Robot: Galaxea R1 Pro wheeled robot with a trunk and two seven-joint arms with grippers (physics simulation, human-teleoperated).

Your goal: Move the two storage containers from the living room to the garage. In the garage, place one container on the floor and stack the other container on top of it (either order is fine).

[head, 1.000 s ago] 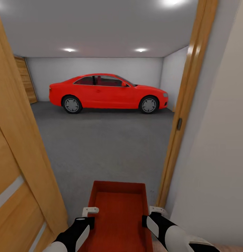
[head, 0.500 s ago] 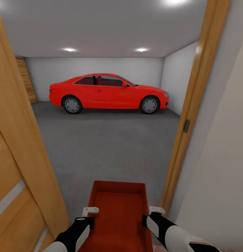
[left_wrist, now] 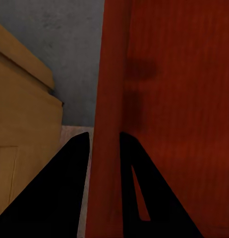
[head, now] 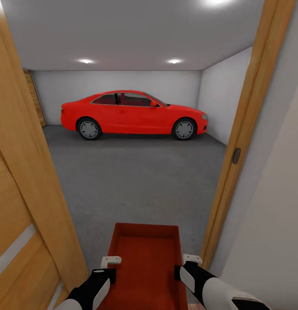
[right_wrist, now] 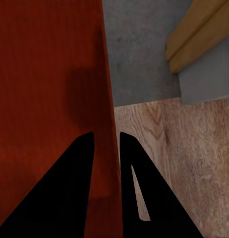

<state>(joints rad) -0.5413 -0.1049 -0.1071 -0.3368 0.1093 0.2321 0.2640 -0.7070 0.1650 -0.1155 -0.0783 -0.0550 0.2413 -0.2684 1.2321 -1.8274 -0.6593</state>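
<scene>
I hold one long, shallow red-orange storage container (head: pixel 145 258) low in front of me, its far end pointing through a doorway into the garage. My left gripper (head: pixel 110 261) is shut on its left wall and my right gripper (head: pixel 192 259) on its right wall. The left wrist view has the left gripper (left_wrist: pixel 103 136) straddling the ribbed red wall of the container (left_wrist: pixel 169 99). In the right wrist view the right gripper (right_wrist: pixel 105 135) clamps the opposite wall of the container (right_wrist: pixel 45 74). The grey concrete garage floor (head: pixel 136 181) stretches ahead.
A wooden door frame post (head: pixel 243 142) stands close on my right and an open wooden door (head: pixel 24 193) close on my left. A red car (head: pixel 131 114) is parked along the far white wall. Light wood planks (right_wrist: pixel 184 163) lie below my right gripper.
The view has advanced into the doorway: the door frame and door have slid to the right. The container stays held the same way by both grippers.
</scene>
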